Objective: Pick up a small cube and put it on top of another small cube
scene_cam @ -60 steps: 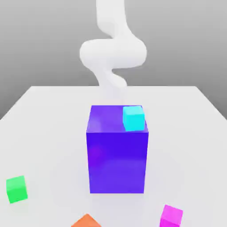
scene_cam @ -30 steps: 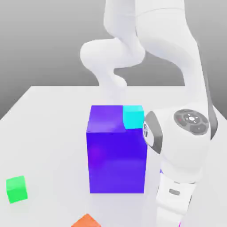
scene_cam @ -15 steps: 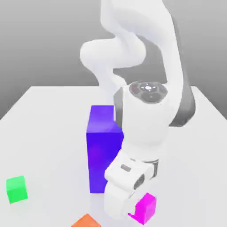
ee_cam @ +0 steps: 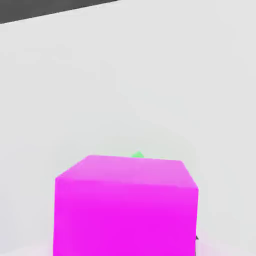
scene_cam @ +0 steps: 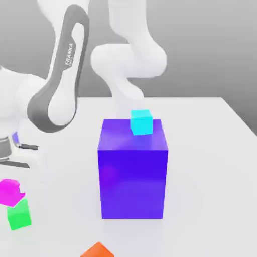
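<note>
At the exterior view's far left the arm reaches down, its wrist cut off by the frame edge. Below it the pink cube sits just above the green cube, overlapping the green one's upper corner; whether the two touch cannot be told. The green cube rests on the table. In the hand view the pink cube sits close under the camera, held up between the jaws, and a sliver of the green cube peeks out just past its far top edge, so the pink cube is over the green one and offset a little. The gripper is closed to the cube's width and has hold of the pink cube. Further right, an orange cube lies at the near table edge. At centre stands the big blue block, with a cyan cube on its top near the back edge, well apart from the gripper.
</note>
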`<state>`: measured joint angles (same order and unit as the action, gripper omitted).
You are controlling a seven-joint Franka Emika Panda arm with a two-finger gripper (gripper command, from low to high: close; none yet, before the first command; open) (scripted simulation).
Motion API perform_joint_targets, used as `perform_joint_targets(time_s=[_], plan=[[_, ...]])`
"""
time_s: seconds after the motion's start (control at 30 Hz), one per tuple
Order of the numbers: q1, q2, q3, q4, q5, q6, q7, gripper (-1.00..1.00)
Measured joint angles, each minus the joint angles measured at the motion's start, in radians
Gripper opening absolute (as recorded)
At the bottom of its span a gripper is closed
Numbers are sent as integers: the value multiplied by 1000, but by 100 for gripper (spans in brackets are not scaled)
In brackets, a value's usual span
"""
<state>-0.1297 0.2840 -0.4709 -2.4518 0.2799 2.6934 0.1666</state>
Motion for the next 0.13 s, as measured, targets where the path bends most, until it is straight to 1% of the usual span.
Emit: perform_joint_targets(time_s=[0.07, 0.1, 0.13], plan=[[-31, 38, 38, 4, 45, 29, -32, -100], [-39, 50, 49, 6, 60, 38, -42, 100], [-39, 50, 49, 6, 60, 38, -42, 100]])
